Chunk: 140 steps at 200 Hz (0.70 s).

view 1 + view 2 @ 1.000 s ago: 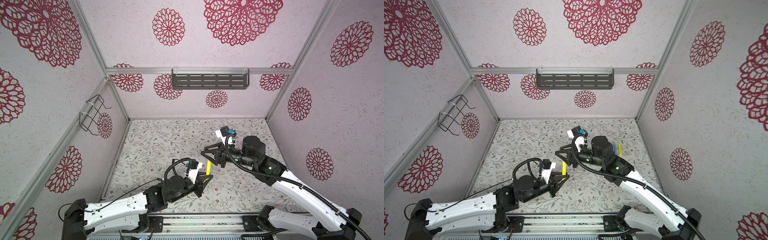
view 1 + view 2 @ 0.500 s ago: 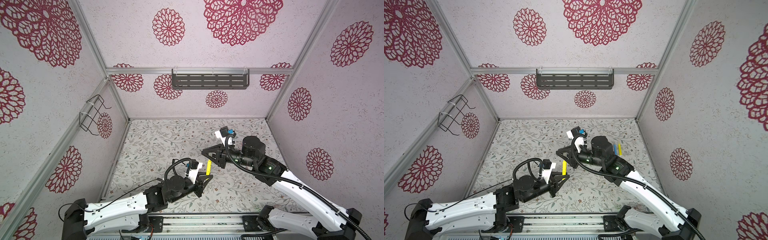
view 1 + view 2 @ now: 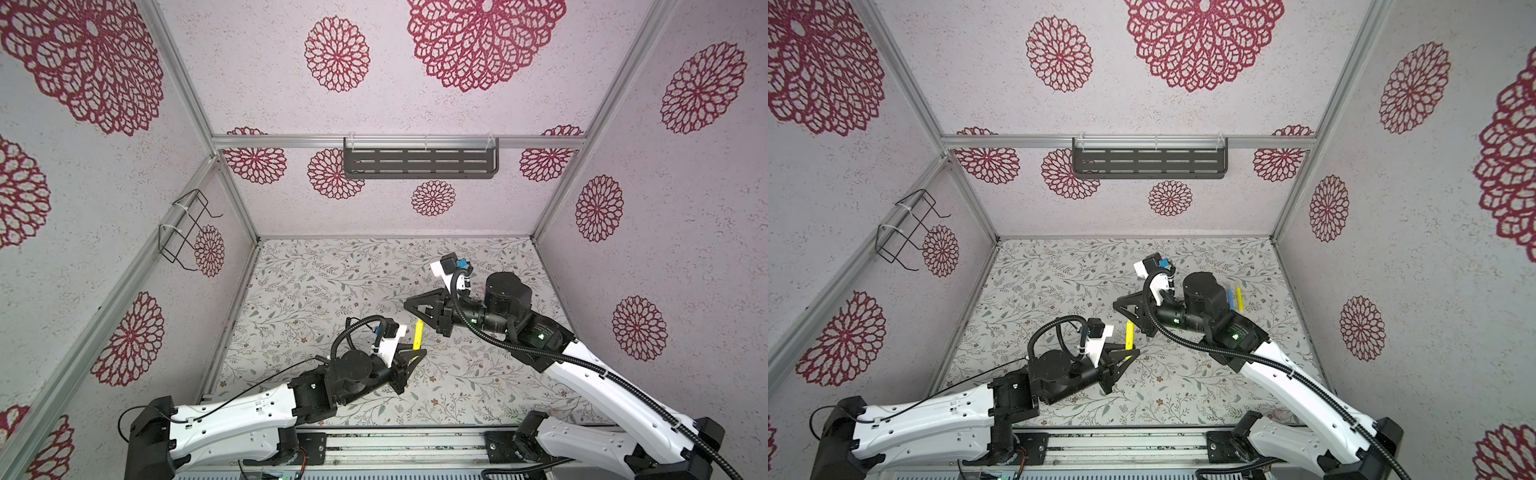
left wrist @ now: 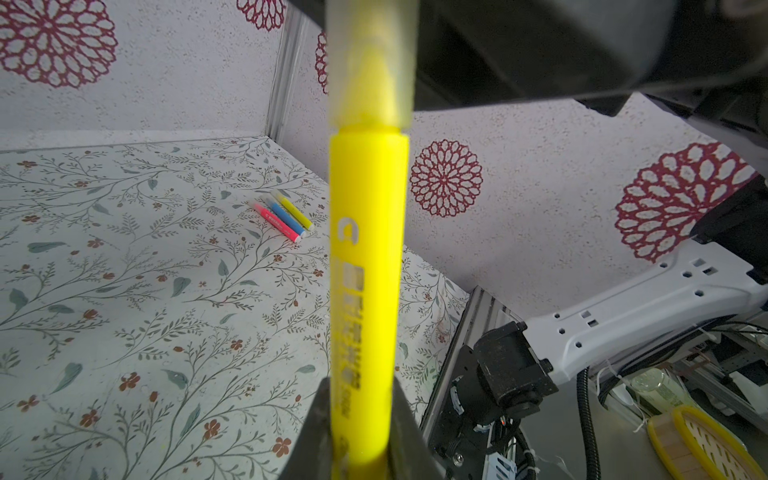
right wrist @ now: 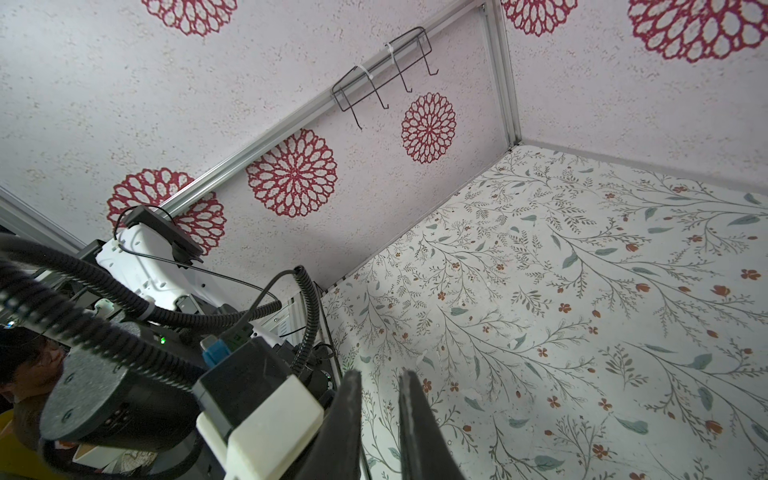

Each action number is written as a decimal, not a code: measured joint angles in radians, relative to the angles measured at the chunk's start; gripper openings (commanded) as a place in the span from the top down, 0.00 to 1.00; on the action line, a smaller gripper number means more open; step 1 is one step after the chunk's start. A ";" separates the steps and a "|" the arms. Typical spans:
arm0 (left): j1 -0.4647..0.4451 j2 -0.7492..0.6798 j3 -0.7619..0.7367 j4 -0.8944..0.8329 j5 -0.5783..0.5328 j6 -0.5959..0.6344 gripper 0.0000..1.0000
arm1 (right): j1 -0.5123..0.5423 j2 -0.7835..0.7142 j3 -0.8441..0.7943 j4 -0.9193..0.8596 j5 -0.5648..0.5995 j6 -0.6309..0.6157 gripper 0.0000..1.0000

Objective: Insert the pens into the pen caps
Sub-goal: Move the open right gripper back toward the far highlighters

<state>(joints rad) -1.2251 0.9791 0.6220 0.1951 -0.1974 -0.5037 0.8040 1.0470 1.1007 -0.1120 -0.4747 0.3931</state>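
Here, the left arm (image 3: 232, 419) lies low from the near left corner towards the centre of the worktop (image 3: 311, 291); the left tool (image 3: 417, 353) is clamped on the lower end of a yellow pen (image 3: 418, 334), which stands almost upright above the middle of the worktop in both top views. The right arm (image 3: 602, 382) rises from the near right corner and bends at the elbow, with its wrist turned leftward; the right tool (image 3: 409, 304) is closed on the clear cap at the pen's upper end. The upper end of the held pen is between the right tool's fingers; the left wrist view shows the clear cap (image 4: 370, 62) seated on that end.

Count: pens, four; caps, one. Three pens lie side by side on the far right part of the worktop: a pink pen (image 4: 276, 222), a blue pen (image 4: 286, 218) and a second yellow pen (image 4: 296, 212); the pink one is hidden behind the right arm in both top views.
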 measured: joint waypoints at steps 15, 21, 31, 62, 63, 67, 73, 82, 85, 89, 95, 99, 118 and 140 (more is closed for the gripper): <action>-0.001 0.002 0.005 0.000 0.002 0.008 1.00 | 0.000 -0.011 -0.005 0.001 0.002 0.000 1.00; -0.002 0.003 0.006 0.000 0.003 0.012 1.00 | 0.000 -0.017 -0.009 0.002 0.004 0.000 1.00; -0.004 0.004 0.008 -0.003 0.004 0.020 1.00 | 0.000 -0.026 -0.018 0.003 0.006 0.000 1.00; -0.006 0.005 0.008 -0.020 0.003 0.040 1.00 | 0.000 -0.045 -0.047 0.014 0.013 0.000 1.00; -0.006 0.005 0.008 -0.021 0.003 0.040 1.00 | 0.000 -0.045 -0.048 0.014 0.014 0.000 1.00; -0.006 0.005 0.008 -0.024 0.003 0.043 1.00 | 0.000 -0.047 -0.051 0.014 0.016 0.000 1.00; -0.006 0.005 0.008 -0.028 0.003 0.047 1.00 | 0.000 -0.050 -0.055 0.017 0.018 0.000 1.00; -0.006 0.005 0.010 -0.036 0.002 0.050 1.00 | 0.000 -0.053 -0.063 0.023 0.019 0.000 1.00; -0.006 0.005 0.011 -0.039 0.002 0.052 1.00 | 0.000 -0.055 -0.066 0.025 0.020 0.000 1.00; -0.006 0.005 0.012 -0.043 0.001 0.053 1.00 | 0.000 -0.057 -0.071 0.029 0.023 0.000 1.00; -0.006 0.005 0.013 -0.048 0.001 0.056 1.00 | 0.001 -0.061 -0.079 0.037 0.025 0.001 1.00; -0.006 0.005 0.014 -0.051 0.001 0.058 1.00 | 0.002 -0.064 -0.083 0.041 0.026 0.001 1.00; -0.006 0.005 0.017 -0.067 0.002 0.066 1.00 | 0.008 -0.076 -0.110 0.066 0.037 0.002 1.00; -0.006 0.005 0.017 -0.084 0.002 0.069 1.00 | 0.021 -0.088 -0.137 0.090 0.062 0.003 1.00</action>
<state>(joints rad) -1.2316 0.9840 0.6388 0.1112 -0.1959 -0.4343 0.8249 0.9592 0.9634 -0.0219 -0.4129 0.3965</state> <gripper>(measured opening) 0.176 0.179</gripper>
